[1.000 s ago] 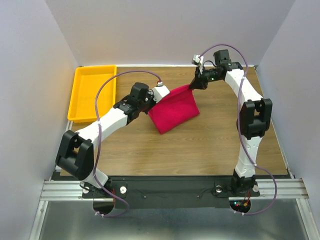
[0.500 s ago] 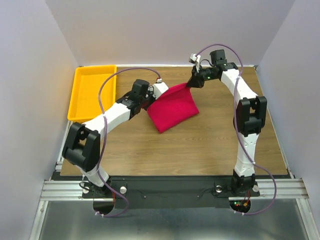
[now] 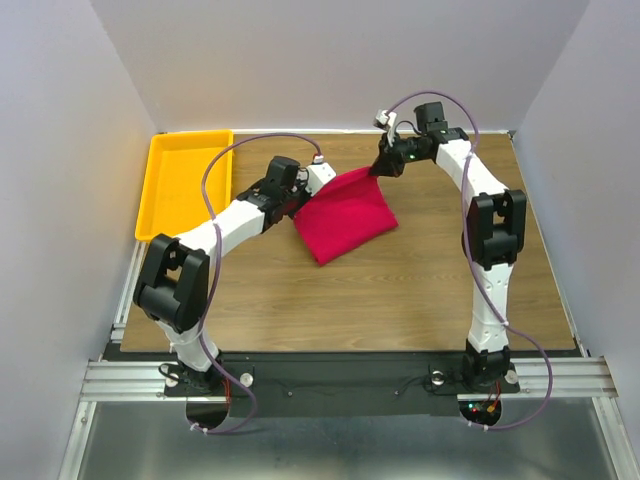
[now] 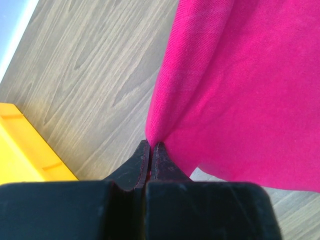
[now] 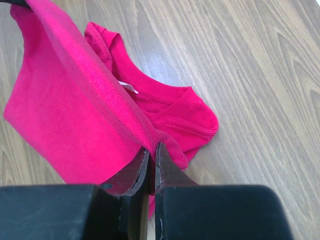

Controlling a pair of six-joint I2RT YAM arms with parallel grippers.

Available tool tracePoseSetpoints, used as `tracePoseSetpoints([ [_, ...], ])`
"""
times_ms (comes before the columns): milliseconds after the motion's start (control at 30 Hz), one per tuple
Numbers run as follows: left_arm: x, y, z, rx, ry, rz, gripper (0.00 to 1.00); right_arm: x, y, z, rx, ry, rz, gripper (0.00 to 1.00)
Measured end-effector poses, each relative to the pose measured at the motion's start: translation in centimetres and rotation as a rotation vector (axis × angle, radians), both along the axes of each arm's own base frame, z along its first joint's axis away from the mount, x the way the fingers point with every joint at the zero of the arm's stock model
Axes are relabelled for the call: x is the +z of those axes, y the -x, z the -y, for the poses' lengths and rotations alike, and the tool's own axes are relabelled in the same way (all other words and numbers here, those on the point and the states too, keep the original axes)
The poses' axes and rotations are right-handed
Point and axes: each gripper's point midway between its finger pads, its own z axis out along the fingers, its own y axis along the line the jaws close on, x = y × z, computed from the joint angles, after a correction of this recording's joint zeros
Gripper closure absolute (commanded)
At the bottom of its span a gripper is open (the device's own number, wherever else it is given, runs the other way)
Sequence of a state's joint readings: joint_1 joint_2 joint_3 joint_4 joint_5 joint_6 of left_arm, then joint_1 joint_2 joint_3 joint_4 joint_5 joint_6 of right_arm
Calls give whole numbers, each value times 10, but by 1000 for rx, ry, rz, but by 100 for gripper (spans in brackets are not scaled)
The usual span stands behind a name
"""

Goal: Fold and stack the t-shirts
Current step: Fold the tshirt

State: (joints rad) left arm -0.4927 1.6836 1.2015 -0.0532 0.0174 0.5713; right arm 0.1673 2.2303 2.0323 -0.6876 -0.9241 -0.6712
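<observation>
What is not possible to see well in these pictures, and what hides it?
Top view: where the left fingers grip the t-shirt, hidden under their own wrist.
Left wrist view: the t-shirt's outline, cut off by the top and right edges; most of the tray, cut off at the left.
Right wrist view: the label's text, too small.

A wood-grain table [image 3: 420,300] is filling the middle of the overhead view, its grain running left to right. Three plain pale walls are closing it in: a back wall [image 3: 340,60], a left wall [image 3: 50,150] and a right wall [image 3: 600,150]. A yellow plastic tray [image 3: 185,190] is sitting at the table's far left corner. An aluminium rail [image 3: 120,380] is running along the near edge, with a dull grey metal sheet [image 3: 340,450] lying below it. Soft, even light is casting only faint shadows.
</observation>
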Motion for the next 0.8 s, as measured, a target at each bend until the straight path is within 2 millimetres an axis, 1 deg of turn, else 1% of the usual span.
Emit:
tracePoseSetpoints([
  [233,-14,-5,-2,12,-14,-33,100,-3,-1,-4,-7,4,-8,93],
  [267,-15,-5,-3,13,-15,-34,100,-3,-1,-4,-8,6,-7,92],
  [300,-17,-5,-3,14,-17,-38,99,-4,-1,-5,-8,6,-7,88],
  [333,-18,-5,-3,15,-17,-41,95,-4,-2,-5,-9,8,-8,84],
  [367,-18,-5,-3,17,-16,-42,79,-6,-2,-6,-12,10,-11,80],
  [400,-18,-5,-3,19,-17,-46,73,-8,-2,-6,-16,12,-17,72],
  [433,-17,-6,-3,28,-12,-47,68,-9,-4,-6,-22,17,-20,68],
  [467,-16,-9,-4,39,-10,-45,51,-11,-5,-6,-31,20,-24,53],
  [500,-14,-12,-4,50,-10,-39,44,-12,-8,-5,-44,23,-25,50],
  [533,-13,-15,-6,65,-10,-37,43,-12,-12,-4,-71,28,-32,47],
  [567,-10,-19,-8,90,-6,-31,40,-12,-18,-2,-109,35,-35,37],
  [633,0,-31,-14,148,5,-6,39,-9,-31,3,-192,45,-37,33],
  [667,5,-36,-16,169,12,4,33,-6,-38,5,-240,43,-36,31],
  [700,11,-42,-19,197,22,19,32,-3,-44,7,-279,41,-39,31],
  [733,18,-47,-24,228,35,33,31,1,-52,10,-329,36,-31,30],
  [767,24,-51,-27,252,45,46,31,3,-56,11,-355,32,-29,31],
  [800,30,-54,-30,276,57,59,31,5,-62,13,-401,26,-31,33],
])
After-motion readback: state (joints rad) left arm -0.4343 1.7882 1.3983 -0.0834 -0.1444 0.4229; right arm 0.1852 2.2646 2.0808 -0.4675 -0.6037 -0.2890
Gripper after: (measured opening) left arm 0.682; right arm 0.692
